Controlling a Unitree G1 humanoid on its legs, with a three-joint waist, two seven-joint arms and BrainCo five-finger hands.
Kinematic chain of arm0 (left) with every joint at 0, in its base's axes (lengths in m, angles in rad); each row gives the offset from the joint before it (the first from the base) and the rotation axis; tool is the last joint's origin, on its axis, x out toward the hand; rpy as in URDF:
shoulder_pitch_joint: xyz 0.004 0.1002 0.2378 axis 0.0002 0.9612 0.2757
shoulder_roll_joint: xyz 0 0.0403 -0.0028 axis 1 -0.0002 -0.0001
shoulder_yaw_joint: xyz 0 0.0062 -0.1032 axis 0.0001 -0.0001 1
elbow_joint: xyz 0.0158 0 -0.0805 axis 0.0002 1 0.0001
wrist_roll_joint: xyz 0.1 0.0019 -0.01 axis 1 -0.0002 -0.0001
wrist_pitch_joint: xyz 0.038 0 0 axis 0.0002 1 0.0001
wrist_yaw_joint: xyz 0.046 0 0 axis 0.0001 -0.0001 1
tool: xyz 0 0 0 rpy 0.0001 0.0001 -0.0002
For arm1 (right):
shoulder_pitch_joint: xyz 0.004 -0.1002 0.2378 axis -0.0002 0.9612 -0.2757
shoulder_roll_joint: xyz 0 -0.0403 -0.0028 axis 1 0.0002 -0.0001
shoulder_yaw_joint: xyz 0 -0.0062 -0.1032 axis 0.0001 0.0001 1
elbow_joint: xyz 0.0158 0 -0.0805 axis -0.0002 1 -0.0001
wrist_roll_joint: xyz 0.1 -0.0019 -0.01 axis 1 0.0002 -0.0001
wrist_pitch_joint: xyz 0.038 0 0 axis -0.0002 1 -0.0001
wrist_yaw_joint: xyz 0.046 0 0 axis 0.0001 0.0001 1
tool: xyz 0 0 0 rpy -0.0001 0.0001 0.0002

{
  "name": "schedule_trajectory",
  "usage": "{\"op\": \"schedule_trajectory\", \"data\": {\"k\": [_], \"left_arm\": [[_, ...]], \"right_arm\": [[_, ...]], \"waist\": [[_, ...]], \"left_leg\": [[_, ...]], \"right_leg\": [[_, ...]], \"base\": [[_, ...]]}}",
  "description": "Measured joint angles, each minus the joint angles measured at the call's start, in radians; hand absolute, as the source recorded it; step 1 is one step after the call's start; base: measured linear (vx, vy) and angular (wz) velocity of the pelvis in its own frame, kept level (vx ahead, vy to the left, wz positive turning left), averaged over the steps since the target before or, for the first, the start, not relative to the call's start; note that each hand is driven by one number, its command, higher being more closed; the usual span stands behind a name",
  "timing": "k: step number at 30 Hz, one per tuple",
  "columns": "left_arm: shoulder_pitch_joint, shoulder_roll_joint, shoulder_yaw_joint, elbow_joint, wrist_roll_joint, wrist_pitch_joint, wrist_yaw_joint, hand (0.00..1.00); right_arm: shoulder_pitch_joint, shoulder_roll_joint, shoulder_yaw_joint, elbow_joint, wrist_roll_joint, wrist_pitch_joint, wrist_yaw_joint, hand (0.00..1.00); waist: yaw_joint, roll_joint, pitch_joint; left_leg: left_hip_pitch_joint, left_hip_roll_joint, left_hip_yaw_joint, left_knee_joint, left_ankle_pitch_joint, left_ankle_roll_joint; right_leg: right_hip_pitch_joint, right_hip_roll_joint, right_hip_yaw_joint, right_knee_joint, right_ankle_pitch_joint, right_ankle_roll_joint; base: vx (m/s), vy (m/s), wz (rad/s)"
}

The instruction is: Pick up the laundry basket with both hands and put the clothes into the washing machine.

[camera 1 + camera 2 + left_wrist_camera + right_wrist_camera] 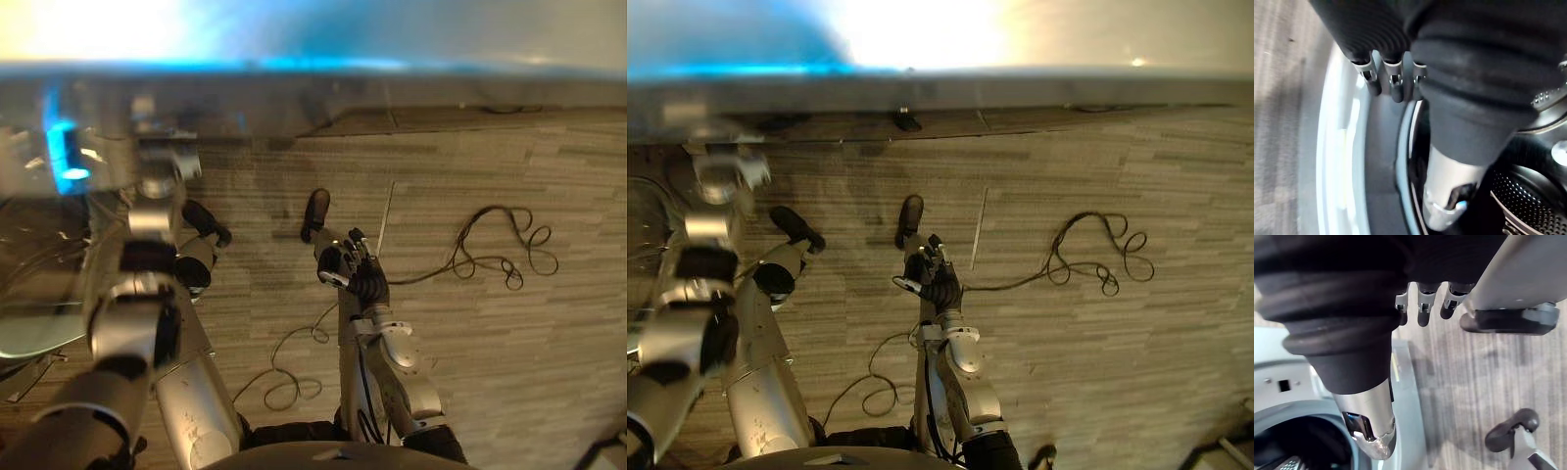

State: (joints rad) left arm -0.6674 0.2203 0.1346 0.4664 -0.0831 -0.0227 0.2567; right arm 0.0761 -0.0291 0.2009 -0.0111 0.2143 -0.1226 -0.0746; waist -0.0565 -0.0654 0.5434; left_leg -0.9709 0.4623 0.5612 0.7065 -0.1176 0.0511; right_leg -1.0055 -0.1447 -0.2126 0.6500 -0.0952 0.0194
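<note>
The washing machine (39, 294) stands right in front of me with its door open. Its white door rim (1334, 161) and the dark perforated drum (1528, 205) are close past my left hand (1393, 81). That hand (155, 176) is raised in front of the machine, fingers straight and thumb out, holding nothing. My right hand (353, 269) hangs over the striped floor in the middle, with relaxed fingers (1422, 308) and nothing in it. The machine's white front (1283, 377) and drum opening (1288, 450) lie beside it.
Striped grey carpet floor (509, 372) spreads to the right. A thin pale stick (385, 220) lies on it just beyond my right hand. The washing machine's edge (441, 88) runs across the far side.
</note>
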Motion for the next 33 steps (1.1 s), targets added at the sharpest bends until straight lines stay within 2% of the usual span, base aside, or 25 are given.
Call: {"op": "schedule_trajectory", "data": {"k": [2, 4, 7, 11, 15, 19, 21, 23, 24, 25, 26, 27, 28, 29, 30, 31, 32, 33], "left_arm": [[0.215, -0.055, -0.069, -0.100, -0.017, -0.024, -0.003, 0.00], [0.355, -0.106, -0.139, -0.130, -0.023, -0.041, -0.026, 0.00], [0.523, -0.153, -0.235, -0.132, -0.026, -0.049, -0.084, 0.00], [0.611, -0.169, -0.301, -0.129, -0.051, -0.068, -0.137, 0.00], [0.623, -0.163, -0.335, -0.071, -0.050, -0.083, -0.163, 0.00], [0.635, -0.163, -0.341, 0.093, -0.049, -0.087, -0.172, 0.00], [0.643, -0.160, -0.332, 0.143, -0.049, -0.087, -0.167, 0.00], [0.644, -0.154, -0.333, 0.189, -0.049, -0.088, -0.155, 0.00], [0.654, -0.142, -0.311, 0.206, -0.048, -0.087, -0.154, 0.00], [0.668, -0.149, -0.296, 0.216, -0.046, -0.086, -0.154, 0.00], [0.720, -0.172, -0.268, 0.222, -0.042, -0.085, -0.150, 0.00], [0.738, -0.181, -0.265, 0.221, -0.041, -0.086, -0.152, 0.00], [0.755, -0.194, -0.257, 0.223, -0.041, -0.086, -0.152, 0.00], [0.760, -0.199, -0.253, 0.235, -0.041, -0.086, -0.150, 0.00], [0.757, -0.198, -0.253, 0.236, -0.041, -0.086, -0.149, 0.00], [0.757, -0.190, -0.253, 0.237, -0.040, -0.088, -0.144, 0.00], [0.752, -0.184, -0.253, 0.239, -0.040, -0.091, -0.136, 0.00], [0.743, -0.180, -0.253, 0.251, -0.040, -0.093, -0.133, 0.00]], "right_arm": [[-0.001, -0.006, -0.014, 0.029, -0.040, 0.001, -0.001, 0.00], [0.000, -0.032, -0.023, 0.067, -0.072, 0.016, -0.001, 0.00], [0.001, -0.062, -0.021, 0.149, -0.117, 0.033, 0.000, 0.00], [0.005, -0.062, 0.002, 0.233, -0.183, 0.043, 0.001, 0.00], [0.006, -0.062, 0.017, 0.348, -0.192, 0.044, 0.001, 0.00], [-0.018, -0.073, 0.009, 0.620, -0.220, 0.050, 0.000, 0.00], [-0.040, -0.082, -0.024, 0.687, -0.221, 0.054, -0.001, 0.00], [-0.066, -0.083, -0.064, 0.772, -0.222, 0.061, -0.001, 0.00], [-0.071, -0.079, -0.113, 0.828, -0.222, 0.060, -0.001, 0.00], [-0.071, -0.086, -0.128, 0.842, -0.222, 0.061, -0.001, 0.00], [-0.054, -0.114, -0.148, 0.861, -0.223, 0.063, -0.002, 0.00], [-0.041, -0.125, -0.160, 0.862, -0.223, 0.063, -0.003, 0.00], [-0.027, -0.131, -0.191, 0.856, -0.219, 0.063, -0.005, 0.00], [-0.032, -0.129, -0.216, 0.868, -0.221, 0.065, -0.009, 0.00], [-0.033, -0.131, -0.220, 0.874, -0.221, 0.064, -0.010, 0.00], [-0.037, -0.111, -0.229, 0.897, -0.221, 0.065, -0.012, 0.00], [-0.040, -0.097, -0.244, 0.905, -0.222, 0.067, -0.013, 0.00], [-0.042, -0.096, -0.247, 0.911, -0.222, 0.067, -0.016, 0.00]], "waist": [[0.010, 0.007, -0.004], [0.026, 0.020, -0.014], [0.050, 0.043, -0.075], [0.057, 0.066, -0.136], [0.053, 0.069, -0.191], [0.032, 0.101, -0.265], [0.031, 0.114, -0.292], [0.042, 0.107, -0.311], [0.051, 0.100, -0.323], [0.054, 0.102, -0.325], [0.051, 0.116, -0.336], [0.049, 0.132, -0.346], [0.041, 0.153, -0.363], [0.027, 0.174, -0.379], [0.023, 0.175, -0.381], [0.020, 0.152, -0.395], [0.019, 0.148, -0.402], [0.017, 0.145, -0.401]], "left_leg": [[0.079, -0.016, -0.007, -0.031, -0.002, -0.013], [0.142, -0.031, -0.006, -0.067, 0.004, -0.021], [0.230, -0.062, 0.004, -0.122, 0.017, -0.035], [0.383, -0.073, 0.003, -0.140, 0.021, -0.040], [0.520, -0.119, -0.003, -0.214, 0.035, -0.058], [0.643, -0.213, -0.067, -0.437, 0.134, -0.094], [0.663, -0.236, -0.103, -0.493, 0.184, -0.094], [0.665, -0.271, -0.197, -0.538, 0.283, -0.171], [0.651, -0.273, -0.265, -0.408, 0.210, -0.179], [0.647, -0.255, -0.267, -0.257, 0.134, -0.154], [0.683, -0.208, -0.293, -0.016, 0.041, -0.170], [0.700, -0.197, -0.319, 0.033, 0.031, -0.188], [0.735, -0.192, -0.357, 0.043, 0.021, -0.215], [0.763, -0.216, -0.374, -0.017, -0.027, -0.251], [0.768, -0.221, -0.374, -0.031, -0.031, -0.252], [0.800, -0.250, -0.372, -0.116, -0.060, -0.246], [0.823, -0.263, -0.373, -0.205, -0.103, -0.236], [0.831, -0.270, -0.373, -0.239, -0.124, -0.232]], "right_leg": [[0.083, -0.002, -0.008, -0.018, -0.024, -0.008], [0.151, -0.006, -0.019, -0.046, -0.025, -0.009], [0.231, -0.013, -0.020, -0.078, -0.026, -0.006], [0.382, -0.018, -0.026, -0.082, -0.044, 0.009], [0.515, -0.039, -0.047, -0.103, -0.069, 0.017], [0.678, -0.042, -0.120, -0.261, -0.040, 0.020], [0.719, -0.044, -0.160, -0.300, -0.026, 0.029], [0.763, -0.050, -0.205, -0.346, 0.000, 0.011], [0.801, -0.077, -0.251, -0.396, 0.029, 0.006], [0.817, -0.080, -0.246, -0.394, 0.031, 0.008], [0.853, -0.079, -0.240, -0.390, 0.039, 0.019], [0.863, -0.077, -0.239, -0.389, 0.043, 0.025], [0.867, -0.075, -0.237, -0.388, 0.048, 0.033], [0.870, -0.075, -0.239, -0.412, 0.087, 0.037], [0.873, -0.072, -0.240, -0.423, 0.097, 0.037], [0.873, -0.076, -0.243, -0.478, 0.140, 0.029], [0.863, -0.076, -0.253, -0.509, 0.174, 0.029], [0.855, -0.076, -0.261, -0.514, 0.182, 0.030]], "base": [[0.03, -0.018, 0.16], [0.04, -0.016, 0.22], [0.07, -0.001, 0.12], [0.11, -0.034, 0.01], [0.10, -0.066, 0.19], [0.07, -0.039, 0.44], [0.10, -0.053, 0.65], [0.06, -0.050, 0.73], [-0.02, 0.009, 0.46], [-0.02, 0.028, 0.15], [-0.01, 0.096, -0.19], [0.00, 0.132, -0.20], [-0.04, 0.252, -0.03], [-0.04, 0.186, 0.04], [-0.11, 0.190, 0.15], [-0.17, 0.198, 0.15], [-0.17, 0.198, 0.18], [-0.20, 0.234, 0.22]]}}
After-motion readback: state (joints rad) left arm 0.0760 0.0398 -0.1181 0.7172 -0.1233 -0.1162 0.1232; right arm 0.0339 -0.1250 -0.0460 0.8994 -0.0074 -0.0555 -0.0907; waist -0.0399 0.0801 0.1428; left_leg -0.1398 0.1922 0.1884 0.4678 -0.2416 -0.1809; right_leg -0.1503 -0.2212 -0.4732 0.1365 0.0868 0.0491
